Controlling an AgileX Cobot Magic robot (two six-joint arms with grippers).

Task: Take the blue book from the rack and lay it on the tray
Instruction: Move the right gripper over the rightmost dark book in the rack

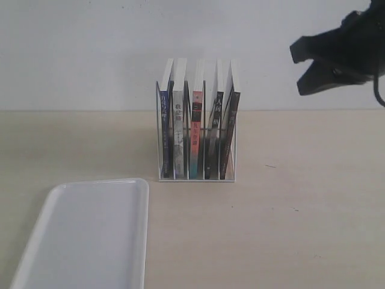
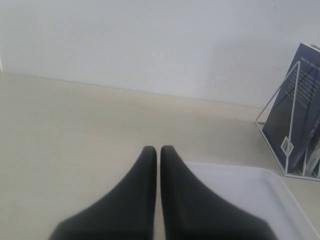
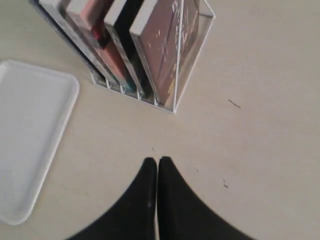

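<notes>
The rack (image 1: 197,176) stands upright at the middle of the table with several books in its slots. The blue book (image 1: 166,135) fills the leftmost slot, spine toward the camera; its dark blue cover (image 2: 295,110) shows behind the rack's end wire (image 2: 278,95) in the left wrist view. The white tray (image 1: 90,235) lies bare at the front left, apart from the rack. My right gripper (image 1: 302,87) hangs high at the right, shut and holding nothing (image 3: 157,160), above the table to the right of the rack (image 3: 187,75). My left gripper (image 2: 158,148) is shut and holds nothing, low beside the tray (image 2: 250,192).
Other books fill the remaining slots, among them a red-and-teal spine (image 1: 197,132) and dark-covered ones (image 1: 230,135). A white wall runs along the back of the beige table (image 1: 301,198). The tray's edge (image 3: 30,130) also shows in the right wrist view.
</notes>
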